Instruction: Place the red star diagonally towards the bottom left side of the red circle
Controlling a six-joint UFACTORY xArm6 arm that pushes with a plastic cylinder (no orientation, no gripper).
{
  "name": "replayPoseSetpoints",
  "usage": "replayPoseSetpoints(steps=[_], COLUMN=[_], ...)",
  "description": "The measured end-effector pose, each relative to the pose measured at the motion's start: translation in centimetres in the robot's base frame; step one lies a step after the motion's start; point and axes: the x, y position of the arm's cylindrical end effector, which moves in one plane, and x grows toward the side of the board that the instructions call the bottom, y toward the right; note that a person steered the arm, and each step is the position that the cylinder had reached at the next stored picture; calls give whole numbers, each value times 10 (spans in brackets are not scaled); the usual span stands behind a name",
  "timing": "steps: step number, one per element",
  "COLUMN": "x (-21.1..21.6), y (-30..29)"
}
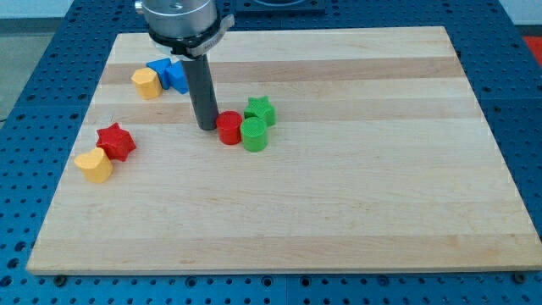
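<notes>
My tip [206, 127] stands on the wooden board [356, 203], just to the view's left of the red circle [229, 128] and close enough that contact cannot be ruled out; the tool is a plain rod with nothing to spread or pinch, and it holds no block. The red star [116, 141] lies well apart from my tip, toward the view's left and slightly toward the view's bottom, touching or nearly touching a yellow block [94, 165] on its lower-left side. Beyond the red circle, away from my tip to the view's right, sit a green cylinder [254, 134] and a green star [259, 111], packed against the circle. Up and to the left of my tip lie two blue blocks [171, 74] and a second yellow block [146, 83]. Judgement: the approach step is in hand, with the star not yet engaged; the star already lies leftward and somewhat below the circle, but far off. The next move calls for bringing my tip round to the star's far left side, clear of the yellow block, then pushing it rightward to close the gap without disturbing the circle.
</notes>
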Motion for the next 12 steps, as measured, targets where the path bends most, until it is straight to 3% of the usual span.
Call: replayPoseSetpoints(steps=[1, 3, 4, 6, 9, 12], x=[-2, -11, 29, 55, -2, 20], y=[-24, -140, -176, -150, -99, -39])
